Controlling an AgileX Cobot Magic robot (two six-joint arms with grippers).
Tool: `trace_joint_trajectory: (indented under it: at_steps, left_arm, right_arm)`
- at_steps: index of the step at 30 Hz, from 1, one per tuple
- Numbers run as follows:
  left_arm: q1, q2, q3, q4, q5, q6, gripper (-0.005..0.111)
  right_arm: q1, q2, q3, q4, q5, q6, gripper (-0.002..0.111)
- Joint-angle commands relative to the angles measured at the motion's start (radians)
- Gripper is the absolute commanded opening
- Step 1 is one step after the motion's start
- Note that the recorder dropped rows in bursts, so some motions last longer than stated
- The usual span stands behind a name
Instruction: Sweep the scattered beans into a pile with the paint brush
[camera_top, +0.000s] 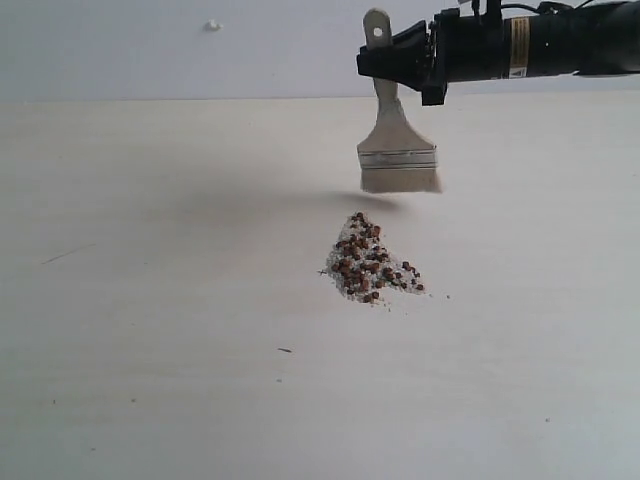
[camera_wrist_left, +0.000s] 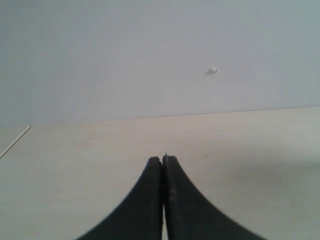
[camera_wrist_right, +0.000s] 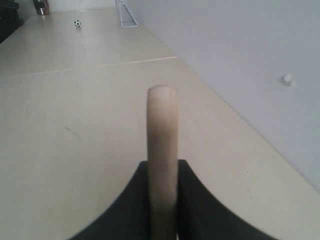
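The reddish-brown beans, mixed with whitish grains, lie gathered in one small pile (camera_top: 368, 268) on the pale table. Above and behind the pile hangs the paint brush (camera_top: 397, 150), bristles down and clear of the table, with a faint shadow under it. My right gripper (camera_top: 385, 62) is shut on its wooden handle just below the hole; in the right wrist view the handle (camera_wrist_right: 161, 130) sticks out between the black fingers (camera_wrist_right: 197, 200). My left gripper (camera_wrist_left: 163, 159) is shut on nothing over bare table, and it does not show in the exterior view.
A pale wall (camera_top: 150, 45) with a small white bump (camera_top: 212, 25) rises behind the table. A few stray specks (camera_top: 285, 350) lie in front of the pile. In the right wrist view a small ball (camera_wrist_right: 77, 23) and a wire net (camera_wrist_right: 126, 15) stand far off.
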Motion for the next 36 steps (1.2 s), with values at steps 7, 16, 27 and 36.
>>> trace_joint_trajectory:
  at_steps: [7,16,27,36]
  left_arm:
    - [0.002,-0.004,0.002,-0.003,0.002,0.001,0.0]
    - [0.002,-0.004,0.002,-0.003,0.002,0.001,0.0]
    - [0.002,-0.004,0.002,-0.003,0.002,0.001,0.0]
    - [0.002,-0.004,0.002,-0.003,0.002,0.001,0.0]
  right_arm:
    - [-0.003,-0.222,0.285,0.046,-0.004,-0.217,0.0]
    - [-0.002,-0.218,0.309,0.195,-0.004,-0.283,0.0]
    - [0.023,-0.065,0.204,0.255,-0.004,-0.31,0.0]
    - [0.023,0.001,0.204,0.239,-0.004,-0.264,0.0]
